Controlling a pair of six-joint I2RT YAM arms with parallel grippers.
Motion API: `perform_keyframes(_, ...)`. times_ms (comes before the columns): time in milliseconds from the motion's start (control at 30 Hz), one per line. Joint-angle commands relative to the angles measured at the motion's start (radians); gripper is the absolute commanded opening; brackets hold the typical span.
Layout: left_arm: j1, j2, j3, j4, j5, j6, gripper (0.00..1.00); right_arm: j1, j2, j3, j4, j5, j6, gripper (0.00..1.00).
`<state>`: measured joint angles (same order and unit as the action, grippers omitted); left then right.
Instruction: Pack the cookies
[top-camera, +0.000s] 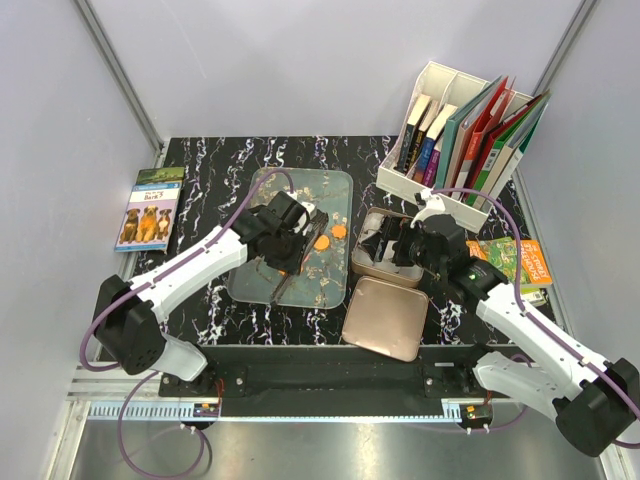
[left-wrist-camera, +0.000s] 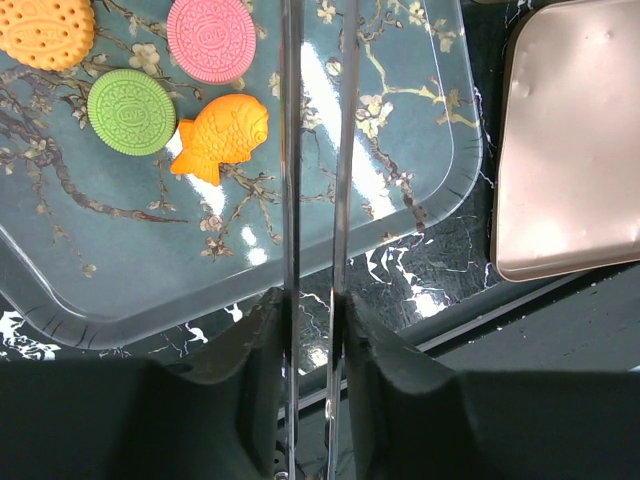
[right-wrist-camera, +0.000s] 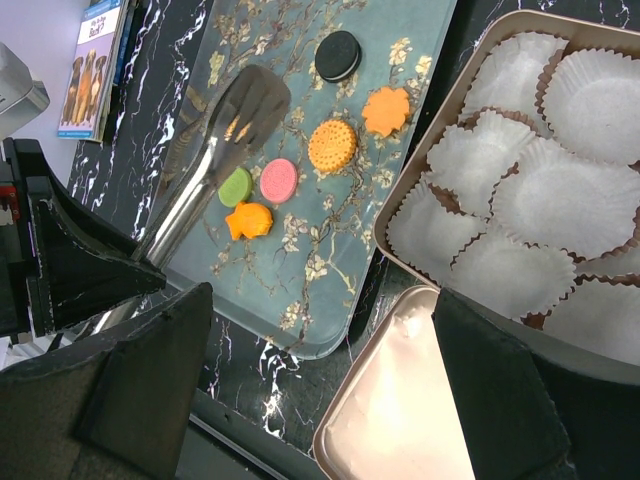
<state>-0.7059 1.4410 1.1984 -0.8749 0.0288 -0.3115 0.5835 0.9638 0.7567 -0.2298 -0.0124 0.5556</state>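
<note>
6 cookies are counted from the right wrist, all lying on the tray: black, orange flower, orange round, pink, green, orange fish. Only 4 are caught by the left wrist, with the black one and the flower cut off. The white cups in the tin are shown clearly only from the right wrist.

The left arm is stretched over the tray. The left gripper is clamped on the tongs, whose 2 blades are pinched close together. The right arm is bent over the tin. The right gripper is spread wide with nothing held, above the tin.

On the book, dogs are pictured and a word like "Bark" is made out.
</note>
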Motion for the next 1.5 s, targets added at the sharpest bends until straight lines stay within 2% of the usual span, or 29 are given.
perform_keyframes(0,0.002,-0.034,0.05,0.021,-0.013,0.015,0.33,0.004,-0.02,-0.005,0.018,0.009,-0.003,1.0)
perform_keyframes(567,-0.01,-0.013,0.046,0.042,-0.062,0.015,0.39,0.004,-0.027,-0.023,0.017,0.037,-0.005,1.0)
perform_keyframes(1033,-0.015,-0.093,0.059,0.071,-0.151,-0.003,0.39,0.003,-0.03,-0.028,0.015,0.038,0.0,1.0)
perform_keyframes(1467,-0.015,-0.113,0.026,0.113,-0.218,-0.04,0.46,0.004,-0.04,-0.04,0.01,0.048,0.0,1.0)
